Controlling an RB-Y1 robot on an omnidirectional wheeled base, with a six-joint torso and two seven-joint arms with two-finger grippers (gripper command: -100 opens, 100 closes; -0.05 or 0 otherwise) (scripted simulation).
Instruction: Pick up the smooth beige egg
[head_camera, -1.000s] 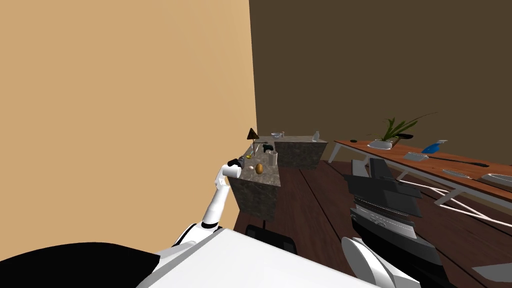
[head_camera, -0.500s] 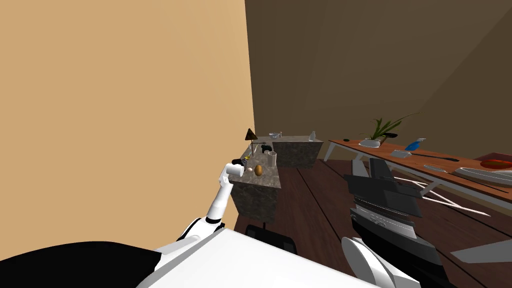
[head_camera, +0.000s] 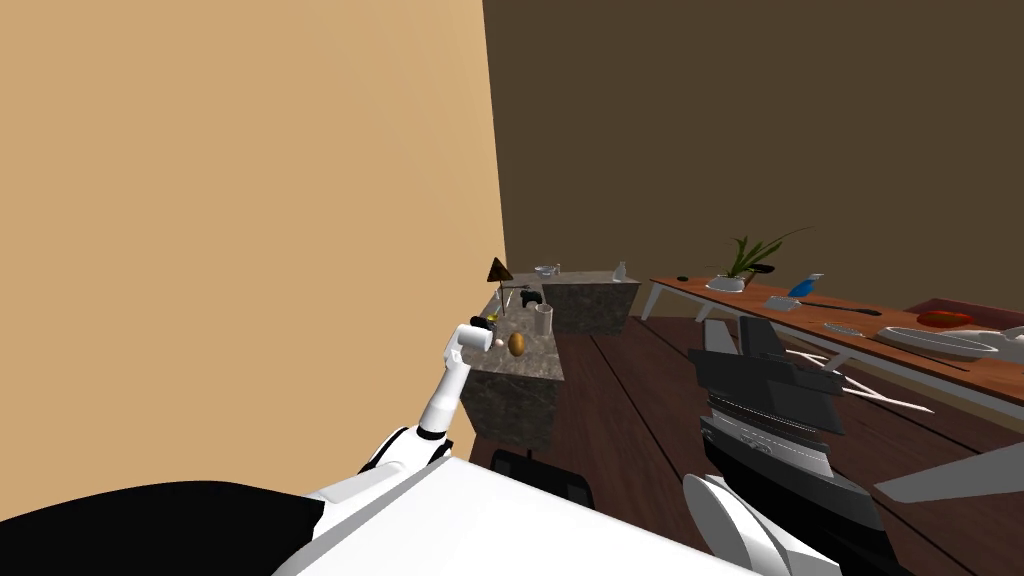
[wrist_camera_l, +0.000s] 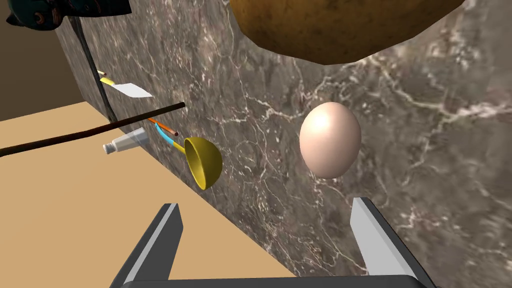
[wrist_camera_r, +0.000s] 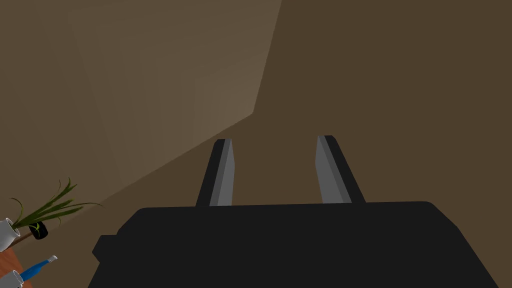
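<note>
The reach is in hand: the left gripper, spread wide, is aimed at the beige egg lying on the marbled worktop, just ahead. Advancing around it, then closing, is called for. The right gripper is held parted, empty.

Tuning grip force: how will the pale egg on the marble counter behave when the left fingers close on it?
The egg looks smooth and glossy, so it may slip between the thin blades of the left gripper. Rounded, on the flat counter, it would likely roll if nudged.
</note>
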